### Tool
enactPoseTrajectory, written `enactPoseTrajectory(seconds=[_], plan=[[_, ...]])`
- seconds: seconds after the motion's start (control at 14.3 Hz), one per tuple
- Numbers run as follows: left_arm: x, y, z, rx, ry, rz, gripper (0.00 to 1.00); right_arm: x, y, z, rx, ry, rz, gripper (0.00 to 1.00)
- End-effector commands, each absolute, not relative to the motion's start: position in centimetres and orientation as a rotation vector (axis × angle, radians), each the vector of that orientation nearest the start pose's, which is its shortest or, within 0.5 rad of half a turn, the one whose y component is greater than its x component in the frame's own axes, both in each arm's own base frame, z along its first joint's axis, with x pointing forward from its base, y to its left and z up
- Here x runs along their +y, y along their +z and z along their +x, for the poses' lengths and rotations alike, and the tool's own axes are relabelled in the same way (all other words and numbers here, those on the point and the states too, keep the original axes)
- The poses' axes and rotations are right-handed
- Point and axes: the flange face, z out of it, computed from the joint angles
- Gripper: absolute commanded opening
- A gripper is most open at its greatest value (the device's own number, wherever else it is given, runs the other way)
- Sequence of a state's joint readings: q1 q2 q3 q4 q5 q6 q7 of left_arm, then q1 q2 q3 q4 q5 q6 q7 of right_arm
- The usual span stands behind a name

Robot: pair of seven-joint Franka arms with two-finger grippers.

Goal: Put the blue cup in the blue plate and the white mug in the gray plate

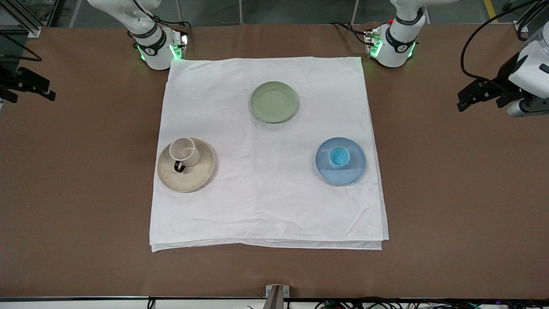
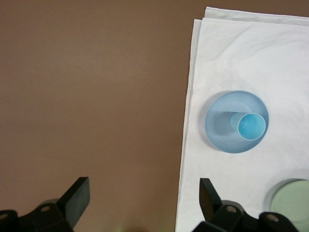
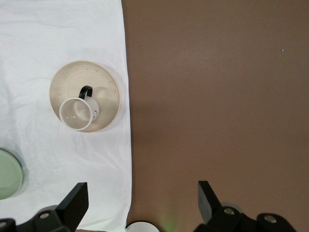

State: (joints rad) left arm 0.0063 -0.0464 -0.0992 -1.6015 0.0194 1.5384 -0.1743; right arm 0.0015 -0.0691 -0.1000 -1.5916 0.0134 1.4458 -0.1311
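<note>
The blue cup (image 1: 339, 157) stands upright in the blue plate (image 1: 343, 177) on the white cloth, toward the left arm's end. The white mug (image 1: 184, 151) with its black handle stands in the gray plate (image 1: 195, 179), toward the right arm's end. My left gripper (image 1: 472, 96) is open and empty over bare table off the cloth; its wrist view (image 2: 144, 198) shows the cup (image 2: 251, 126) in the blue plate (image 2: 221, 129). My right gripper (image 1: 30, 83) is open and empty over bare table at the other end; its wrist view (image 3: 143, 200) shows the mug (image 3: 77, 113) in the gray plate (image 3: 105, 84).
A sage-green plate (image 1: 274, 101) lies bare on the white cloth (image 1: 266, 201), between the two arm bases and farther from the front camera than the other plates. Brown table (image 1: 450, 193) surrounds the cloth.
</note>
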Motion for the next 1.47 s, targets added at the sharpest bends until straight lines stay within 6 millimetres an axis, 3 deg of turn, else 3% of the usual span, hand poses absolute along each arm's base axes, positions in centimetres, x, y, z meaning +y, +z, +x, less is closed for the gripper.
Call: enactPoseTrajectory(seconds=[0.0,0.56,1.12,1.4], plan=[[-4.8,63.9,52.8,-0.14,0.014,-3.124,1.0,-5.1,64.4,50.9,-0.07,0.1,-3.128,1.0],[-4.4,65.6,52.7,-0.128,0.0,-3.124,1.0,-5.1,64.4,50.9,-0.072,0.093,-3.129,1.0],[-4.1,65.1,52.9,-0.127,0.036,-3.112,1.0,-5.1,64.4,51.0,-0.072,0.093,-3.129,1.0],[-4.1,66.0,52.4,-0.127,0.027,-3.114,1.0,-5.1,64.3,51.0,-0.07,0.096,-3.128,1.0]])
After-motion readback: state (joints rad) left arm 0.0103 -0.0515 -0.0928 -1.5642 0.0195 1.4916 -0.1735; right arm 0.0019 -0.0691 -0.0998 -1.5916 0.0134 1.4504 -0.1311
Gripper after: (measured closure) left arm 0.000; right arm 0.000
